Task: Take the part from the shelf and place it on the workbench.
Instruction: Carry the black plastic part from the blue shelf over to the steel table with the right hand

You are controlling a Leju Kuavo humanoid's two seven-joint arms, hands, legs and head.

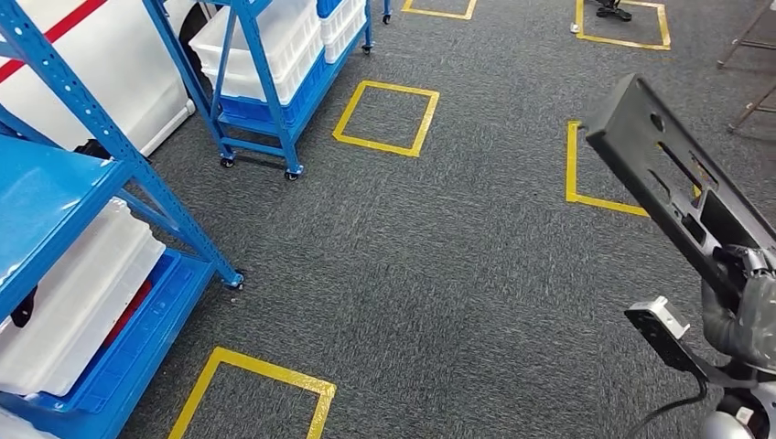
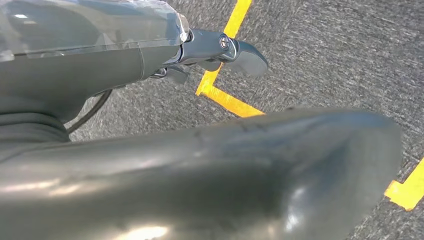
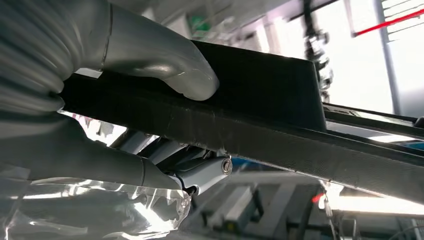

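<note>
**Grey carpet floor with the part held aloft**

Beneath you lies speckled grey carpet (image 1: 458, 265) marked with yellow tape squares (image 1: 385, 117). Blue steel shelving on castors (image 1: 265, 82) stands at the far left, loaded with white plastic crates (image 1: 73, 302); a nearer blue rack is at your left edge. Your right hand (image 3: 100, 100) clamps the long black slotted metal part (image 1: 668, 174), thumb pressed on its underside, raised over the floor at right. Your left hand (image 2: 220, 50) hangs above the carpet; its fingers are open.

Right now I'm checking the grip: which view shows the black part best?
Head view: the black part shows its slotted length, gripped by the right hand. Right wrist view shows only a close edge against the thumb. Left wrist view faces carpet.
</note>
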